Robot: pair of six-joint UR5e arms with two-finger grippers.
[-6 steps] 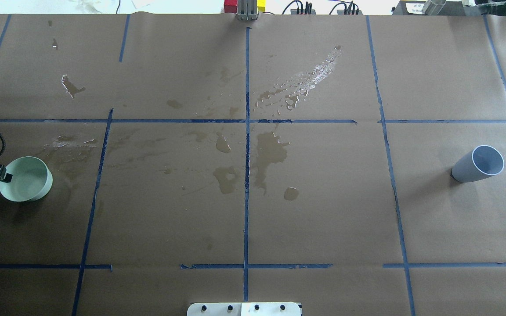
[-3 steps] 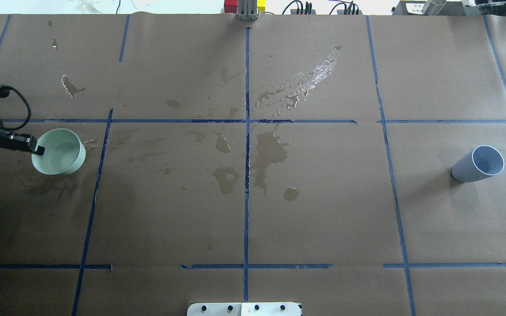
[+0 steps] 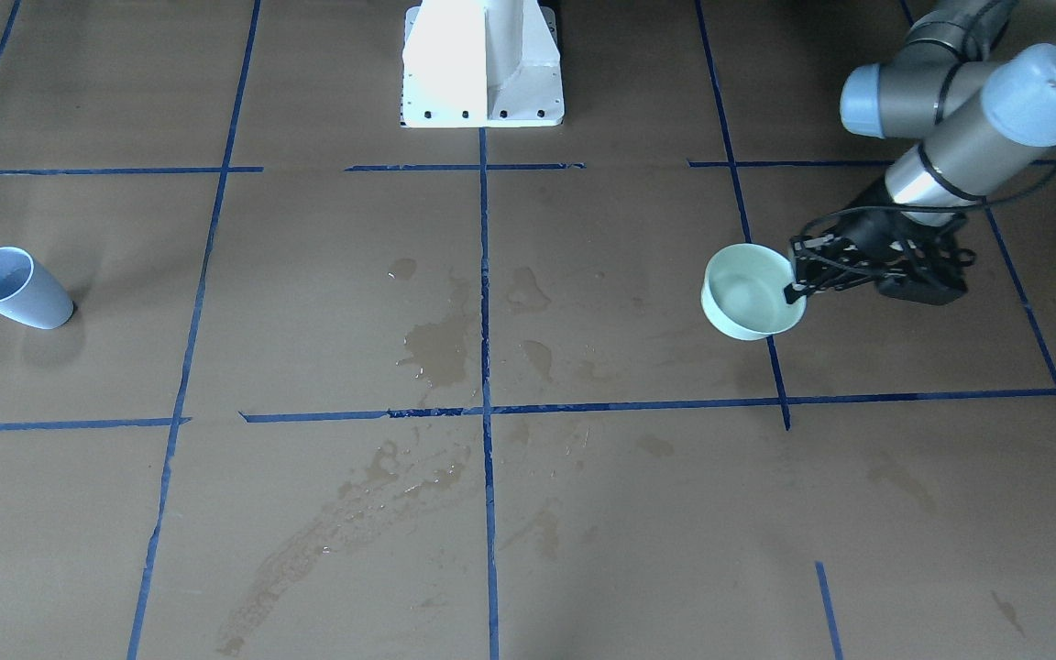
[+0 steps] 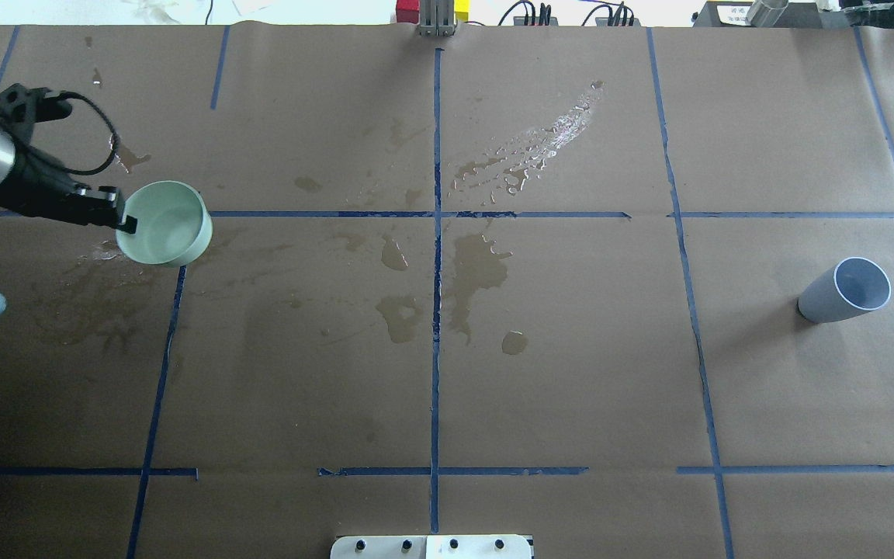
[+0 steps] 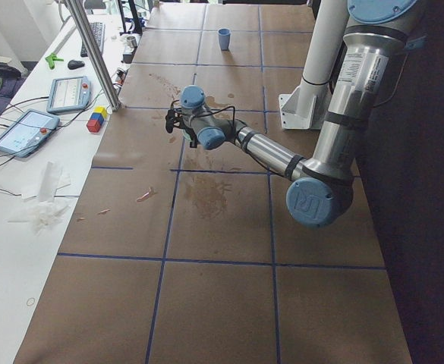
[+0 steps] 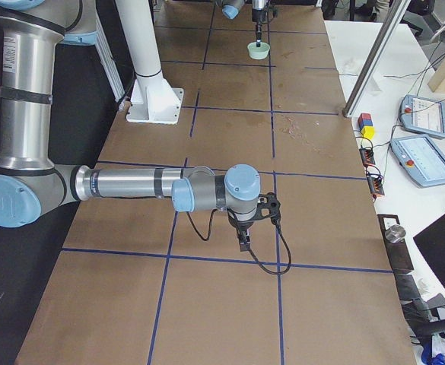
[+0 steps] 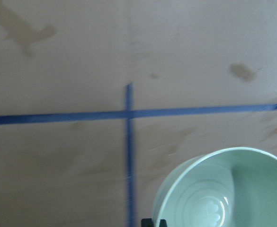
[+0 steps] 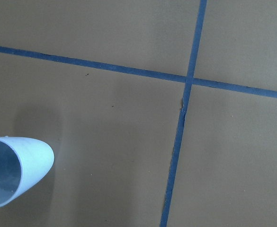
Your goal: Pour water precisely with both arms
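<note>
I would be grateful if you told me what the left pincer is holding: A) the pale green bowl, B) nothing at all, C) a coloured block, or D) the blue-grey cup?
A: the left pincer is clamped on the rim of the pale green bowl, while the blue-grey cup sits untouched on the table's far side.

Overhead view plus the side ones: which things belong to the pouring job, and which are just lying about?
Job in hand:
green bowl, pinched at its rim by the left gripper
blue-grey cup
right gripper, holding nothing visible

Lying about:
spilled puddles
coloured blocks
teach pendants
</note>
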